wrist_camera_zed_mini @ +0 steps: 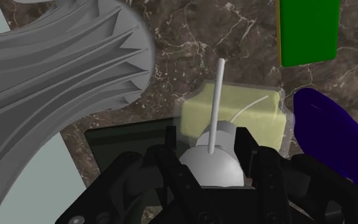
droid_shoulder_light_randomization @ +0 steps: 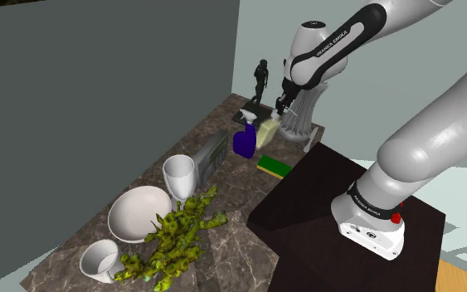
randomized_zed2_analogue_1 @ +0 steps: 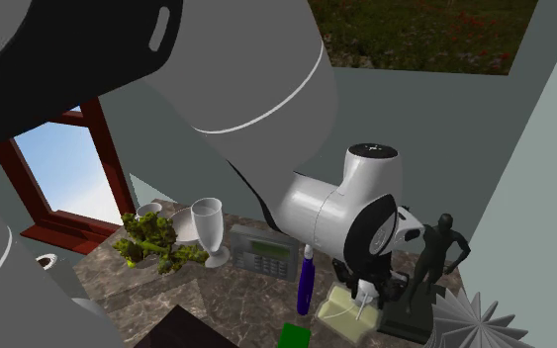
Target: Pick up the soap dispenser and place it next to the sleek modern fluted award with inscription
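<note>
The soap dispenser (wrist_camera_zed_mini: 234,114) is a pale yellow see-through block with a white pump head and a thin nozzle. It stands on the marble counter (droid_shoulder_light_randomization: 223,195), close beside the grey fluted award (wrist_camera_zed_mini: 56,83). My gripper (wrist_camera_zed_mini: 208,137) comes down on it from above, and its fingers clasp the white pump head from both sides. In the shoulder view the gripper (droid_shoulder_light_randomization: 282,108) is just over the dispenser (droid_shoulder_light_randomization: 269,129), in front of the award (droid_shoulder_light_randomization: 303,114). The second exterior view has the dispenser (randomized_zed2_analogue_1: 343,306) under the gripper (randomized_zed2_analogue_1: 365,294), with the award (randomized_zed2_analogue_1: 469,321) at the lower right.
A blue spray bottle (droid_shoulder_light_randomization: 244,139) stands right beside the dispenser, and a green sponge (droid_shoulder_light_randomization: 274,166) lies near it. A black figurine (droid_shoulder_light_randomization: 261,83) stands behind on a dark base. Further along are a grey device (droid_shoulder_light_randomization: 211,158), a goblet (droid_shoulder_light_randomization: 178,176), a bowl (droid_shoulder_light_randomization: 138,214), a cup (droid_shoulder_light_randomization: 100,261) and a green plant (droid_shoulder_light_randomization: 177,240).
</note>
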